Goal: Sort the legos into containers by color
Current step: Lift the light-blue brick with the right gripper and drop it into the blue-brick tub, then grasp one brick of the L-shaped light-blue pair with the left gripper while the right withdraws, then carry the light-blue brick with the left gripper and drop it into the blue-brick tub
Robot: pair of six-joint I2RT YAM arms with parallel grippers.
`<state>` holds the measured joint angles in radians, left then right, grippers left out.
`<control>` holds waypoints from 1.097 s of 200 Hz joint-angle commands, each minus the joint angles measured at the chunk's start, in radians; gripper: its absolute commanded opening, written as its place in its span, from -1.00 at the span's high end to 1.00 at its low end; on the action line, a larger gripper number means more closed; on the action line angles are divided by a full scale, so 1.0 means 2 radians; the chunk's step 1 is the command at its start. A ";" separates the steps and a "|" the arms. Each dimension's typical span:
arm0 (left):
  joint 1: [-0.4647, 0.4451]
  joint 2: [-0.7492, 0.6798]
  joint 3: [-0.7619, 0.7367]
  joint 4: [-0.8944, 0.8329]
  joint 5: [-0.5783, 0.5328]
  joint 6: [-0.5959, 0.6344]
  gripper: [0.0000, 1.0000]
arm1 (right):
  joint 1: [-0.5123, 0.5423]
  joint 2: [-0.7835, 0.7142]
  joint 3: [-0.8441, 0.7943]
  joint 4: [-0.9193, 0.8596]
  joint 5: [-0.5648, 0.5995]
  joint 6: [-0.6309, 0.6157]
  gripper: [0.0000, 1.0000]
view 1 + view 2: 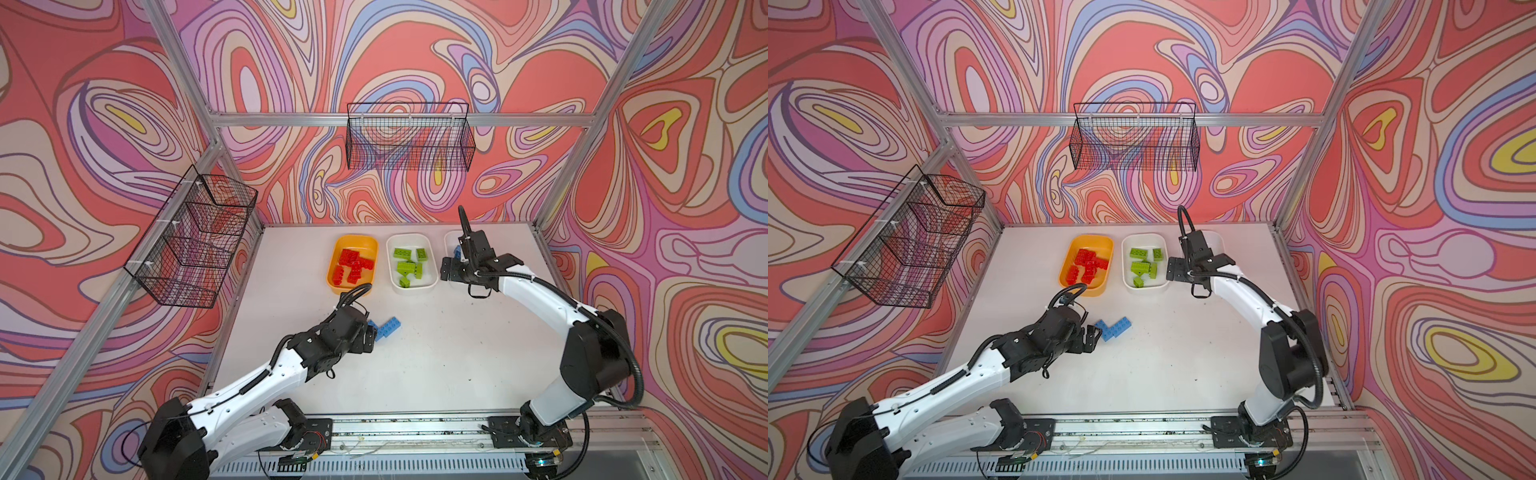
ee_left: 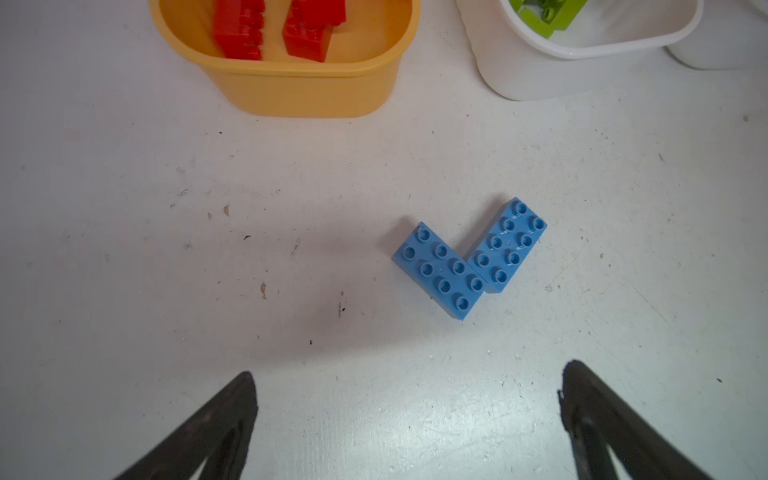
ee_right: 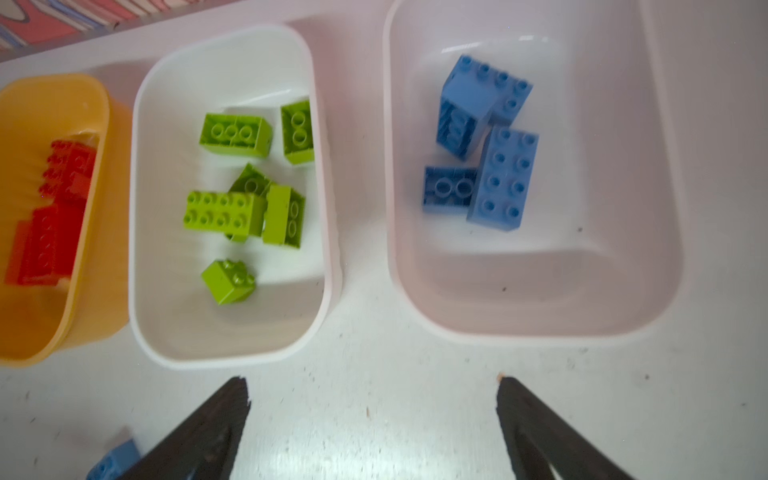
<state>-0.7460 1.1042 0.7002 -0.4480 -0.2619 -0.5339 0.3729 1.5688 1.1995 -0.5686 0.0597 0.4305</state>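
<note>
Table [image 1: 436, 365]: white and scuffed. Its middle and near right lie bare, and metal rails close the left, right and far edges.
Wire baskets: one hangs on the left wall [image 1: 195, 237] and one on the far wall [image 1: 409, 137], both above the table and off its surface.
Right arm [image 1: 540, 295]: reaches to the far right and covers most of the right white tub in both top views.
Left arm [image 1: 266, 378]: stretches from the near left toward the centre.
Tubs: yellow tub [image 1: 376, 249], middle white tub [image 1: 415, 289] and right white tub [image 3: 582, 270] stand in a row along the far edge, with narrow gaps between them.
Right fingers [image 3: 216, 419]: spread wide and holding nothing, above the table on the near side of the two white tubs.
Left fingers [image 2: 224, 415]: spread wide and holding nothing, short of the loose bricks.
Two blue bricks [image 2: 440, 270]: lie flat on the table, studs up, touching in a V, near the yellow tub's near end. In a top view the left arm hides part of one.
Red bricks [image 1: 351, 264]: piled in the yellow tub.
Green bricks [image 3: 224, 212]: scattered in the middle white tub, some tipped on their sides.
Blue bricks [image 3: 503, 178]: clustered in the right white tub. Their count is hard to make out.
</note>
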 commanded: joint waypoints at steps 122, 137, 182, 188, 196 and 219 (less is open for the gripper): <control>0.002 0.326 0.203 -0.001 0.100 0.158 -0.33 | -0.006 -0.263 -0.215 -0.029 -0.066 0.026 -0.96; 0.002 0.335 0.204 -0.001 0.096 0.161 -0.26 | -0.006 -0.259 -0.216 -0.025 -0.064 0.024 -0.96; 0.002 0.356 0.211 -0.009 0.095 0.163 0.22 | -0.006 -0.249 -0.220 -0.015 -0.071 0.022 -0.96; 0.002 0.357 0.210 -0.010 0.095 0.163 0.29 | -0.006 -0.248 -0.222 -0.014 -0.070 0.022 -0.97; 0.002 0.358 0.210 -0.008 0.095 0.162 0.32 | -0.006 -0.248 -0.222 -0.014 -0.070 0.023 -0.96; 0.002 0.365 0.210 -0.010 0.098 0.160 0.37 | -0.006 -0.249 -0.222 -0.016 -0.068 0.023 -0.96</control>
<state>-0.7460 1.8091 1.1000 -0.4309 -0.0708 -0.2279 0.3622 1.0695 0.7662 -0.6125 -0.0715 0.4789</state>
